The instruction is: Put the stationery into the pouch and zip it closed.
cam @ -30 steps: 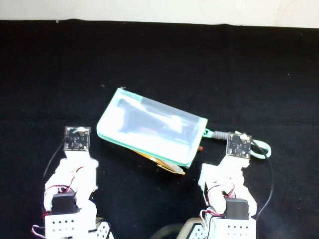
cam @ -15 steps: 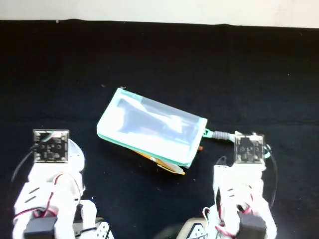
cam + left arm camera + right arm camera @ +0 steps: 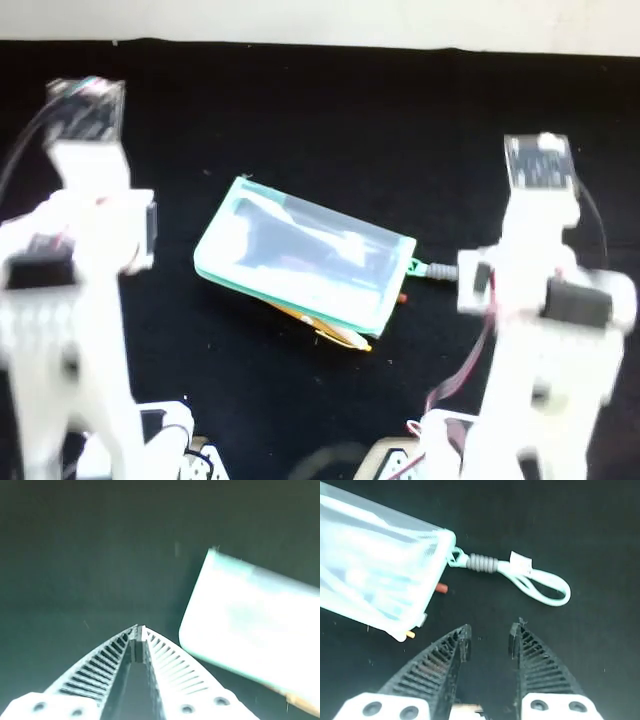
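Observation:
The translucent pouch (image 3: 300, 262) with mint-green edging lies flat mid-table, faint light-blue shapes showing through it. Yellow and orange stationery ends (image 3: 335, 333) stick out from under its near edge. Its grey-wrapped strap loop (image 3: 535, 580) trails from one corner. My right gripper (image 3: 491, 632) hangs open above bare cloth, short of the strap and beside the pouch (image 3: 375, 575) corner, where a red tip (image 3: 441, 587) and an orange tip (image 3: 409, 634) poke out. My left gripper (image 3: 139, 628) is shut on nothing, over the cloth beside the pouch (image 3: 255, 615).
A black cloth (image 3: 320, 120) covers the whole table up to a pale wall at the back. In the high view the left arm (image 3: 70, 250) and the right arm (image 3: 540, 290) stand tall on either side of the pouch.
Both arms have risen from low near the front edge to high above the table. The right arm came away from the strap. The pouch has not moved.

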Controlling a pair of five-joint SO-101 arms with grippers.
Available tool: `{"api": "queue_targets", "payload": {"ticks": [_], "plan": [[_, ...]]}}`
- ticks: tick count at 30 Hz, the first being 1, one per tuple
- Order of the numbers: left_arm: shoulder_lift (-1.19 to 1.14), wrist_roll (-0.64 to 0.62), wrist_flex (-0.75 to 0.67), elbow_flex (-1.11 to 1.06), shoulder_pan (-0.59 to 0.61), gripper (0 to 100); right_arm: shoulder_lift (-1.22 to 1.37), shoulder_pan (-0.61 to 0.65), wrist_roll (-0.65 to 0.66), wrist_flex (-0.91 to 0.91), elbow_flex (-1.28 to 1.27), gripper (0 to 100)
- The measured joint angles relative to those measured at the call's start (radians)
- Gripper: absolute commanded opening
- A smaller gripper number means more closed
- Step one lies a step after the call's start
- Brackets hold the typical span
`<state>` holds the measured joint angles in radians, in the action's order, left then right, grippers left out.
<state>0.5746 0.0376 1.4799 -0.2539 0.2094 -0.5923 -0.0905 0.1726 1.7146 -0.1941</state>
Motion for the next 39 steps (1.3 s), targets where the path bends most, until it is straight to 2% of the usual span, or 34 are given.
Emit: {"api": "queue_targets", "payload": {"ticks": [4,6,9,11,18,25,30,35,39], "plan": [[-0.281,0.025,-0.008,0.003,-0.005,1,0.330,-0.069,0.000,-0.005,0.109,13.5],[-0.400,0.115,-0.021,0.003,-0.002,1,0.462,-0.110,0.000,-0.031,0.147,15.0],[-0.517,0.267,-0.031,0.005,-0.003,1,0.609,-0.157,0.000,-0.075,0.160,22.8],[-0.545,0.301,-0.031,0.028,-0.003,6,0.666,-0.170,0.000,-0.095,0.160,27.3],[-0.560,0.356,0.063,0.164,-0.009,22,0.697,-0.238,0.025,-0.135,0.160,28.3],[-0.560,0.358,0.074,0.176,-0.008,21,0.700,-0.325,0.129,-0.153,0.160,28.2],[-0.562,0.358,0.072,0.127,-0.008,21,0.700,-0.379,0.153,-0.296,0.049,28.2],[-0.562,0.358,0.074,0.120,-0.008,21,0.700,-0.379,0.153,-0.450,-0.123,28.2],[-0.562,0.358,0.074,0.120,-0.008,21,0.701,-0.379,0.153,-0.519,-0.163,28.1]]}}
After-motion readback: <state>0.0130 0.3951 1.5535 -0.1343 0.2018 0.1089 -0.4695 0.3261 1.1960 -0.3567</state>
